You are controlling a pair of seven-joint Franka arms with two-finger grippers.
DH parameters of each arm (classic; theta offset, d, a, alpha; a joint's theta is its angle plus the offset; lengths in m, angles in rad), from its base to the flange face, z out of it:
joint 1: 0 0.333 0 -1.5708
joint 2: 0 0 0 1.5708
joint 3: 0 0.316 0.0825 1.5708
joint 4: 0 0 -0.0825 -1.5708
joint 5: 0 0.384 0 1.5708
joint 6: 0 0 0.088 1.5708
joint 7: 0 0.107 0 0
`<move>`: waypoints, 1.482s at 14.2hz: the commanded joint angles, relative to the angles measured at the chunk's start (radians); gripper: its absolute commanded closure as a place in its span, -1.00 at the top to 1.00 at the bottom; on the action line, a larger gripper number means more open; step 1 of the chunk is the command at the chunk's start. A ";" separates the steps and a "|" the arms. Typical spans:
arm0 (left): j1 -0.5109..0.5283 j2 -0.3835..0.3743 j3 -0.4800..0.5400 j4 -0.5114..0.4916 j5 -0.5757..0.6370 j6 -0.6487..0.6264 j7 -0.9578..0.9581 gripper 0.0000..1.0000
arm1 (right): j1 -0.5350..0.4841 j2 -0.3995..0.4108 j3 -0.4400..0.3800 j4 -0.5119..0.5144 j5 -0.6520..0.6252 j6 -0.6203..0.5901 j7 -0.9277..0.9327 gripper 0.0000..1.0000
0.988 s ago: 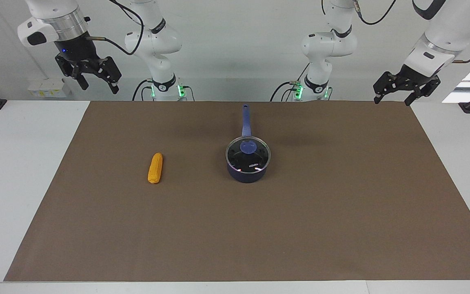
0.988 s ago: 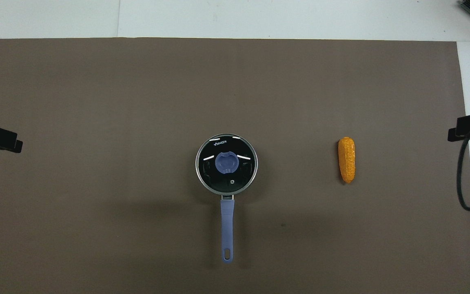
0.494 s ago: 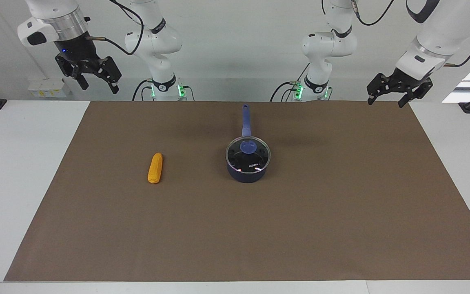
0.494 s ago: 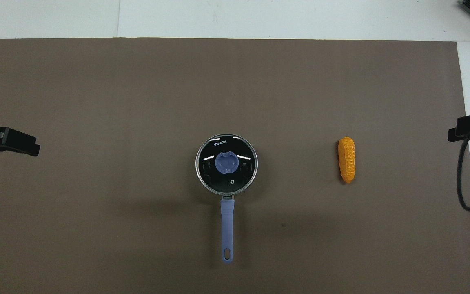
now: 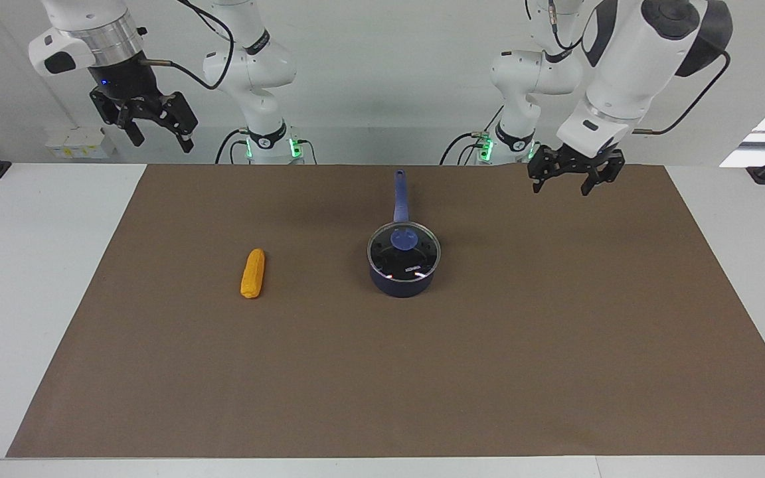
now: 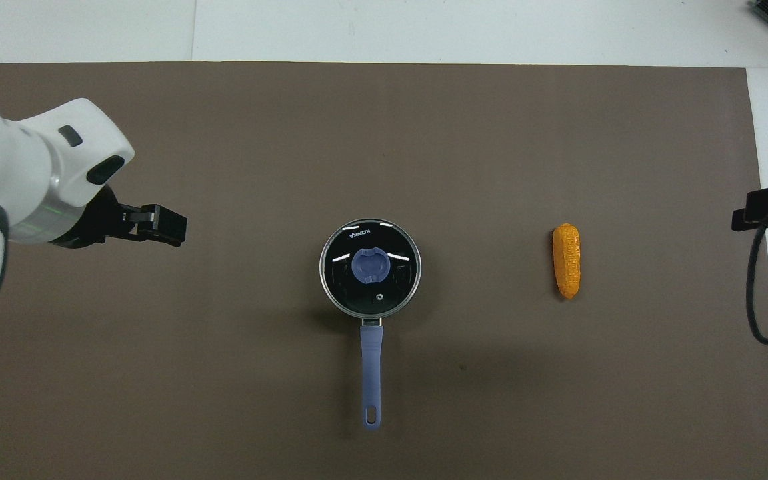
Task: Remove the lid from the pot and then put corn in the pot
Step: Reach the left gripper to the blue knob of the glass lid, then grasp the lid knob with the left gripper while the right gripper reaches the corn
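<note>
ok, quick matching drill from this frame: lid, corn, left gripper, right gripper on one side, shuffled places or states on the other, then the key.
Things
1. lid
2. corn
3. left gripper
4. right gripper

Places or states
A. up in the air, open, over the brown mat at the left arm's end
B. lying on the mat, toward the right arm's end
C. seated on the pot
D. waiting high off the mat's corner, open

Pairs: 1-C, 2-B, 3-A, 4-D

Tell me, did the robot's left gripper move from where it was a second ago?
Yes. The left gripper has swung in over the brown mat, toward the pot, which stayed put.
</note>
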 commanded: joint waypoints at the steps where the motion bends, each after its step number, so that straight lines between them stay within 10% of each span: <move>1: -0.086 0.015 0.016 -0.041 -0.002 0.078 -0.102 1.00 | -0.009 -0.011 0.002 -0.012 0.017 -0.006 -0.027 1.00; 7: -0.244 0.117 0.017 -0.037 -0.001 0.202 -0.257 1.00 | -0.012 -0.020 -0.007 -0.029 0.014 0.012 -0.026 1.00; 13: -0.374 0.270 0.017 -0.018 0.013 0.343 -0.412 1.00 | -0.023 -0.014 -0.011 -0.227 0.001 0.277 -0.017 1.00; 21: -0.422 0.339 0.016 0.009 0.027 0.388 -0.483 1.00 | 0.007 0.157 -0.007 -0.402 0.001 0.562 -0.020 1.00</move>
